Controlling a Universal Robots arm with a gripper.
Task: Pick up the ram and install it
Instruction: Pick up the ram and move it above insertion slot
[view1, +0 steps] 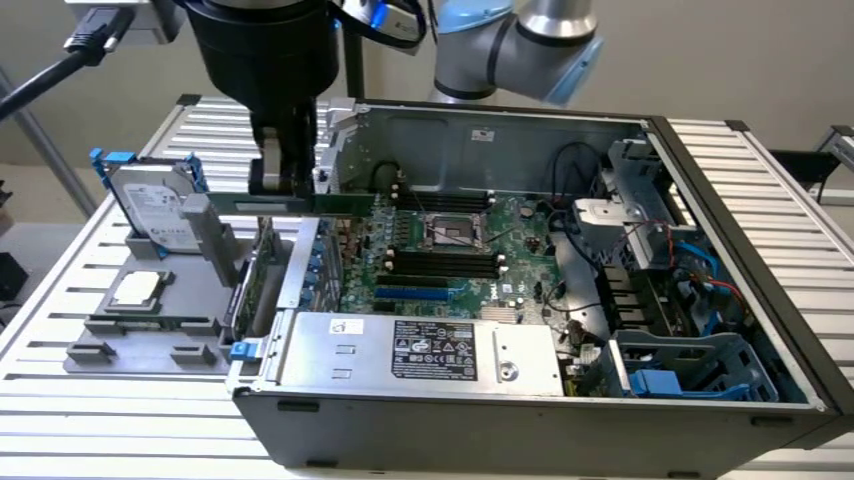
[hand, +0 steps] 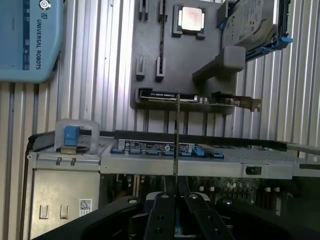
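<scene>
Between fingertips of claw (view1: 284, 190), ram (view1: 340, 204) is gripped near its middle, claw closed on it, held level above case (view1: 534, 420) edge. Black slots (view1: 441, 262) lie lower, beyond claw. Judged best: stick kept parallel to slot, lowered squarely, no tilt.

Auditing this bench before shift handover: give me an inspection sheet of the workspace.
Surface: slatted aluminium table, bearing open grey computer case.
Job's things: long dark-green ram stick held aloft at the case's edge; black motherboard slots.
Clutter: grey fixture tray with square silver processor, silver hard drive.
Grippers: black gripper shut on the ram stick.
Cables: black cable; blue and red wires inside case.
Surroundings: pale wall.
</scene>
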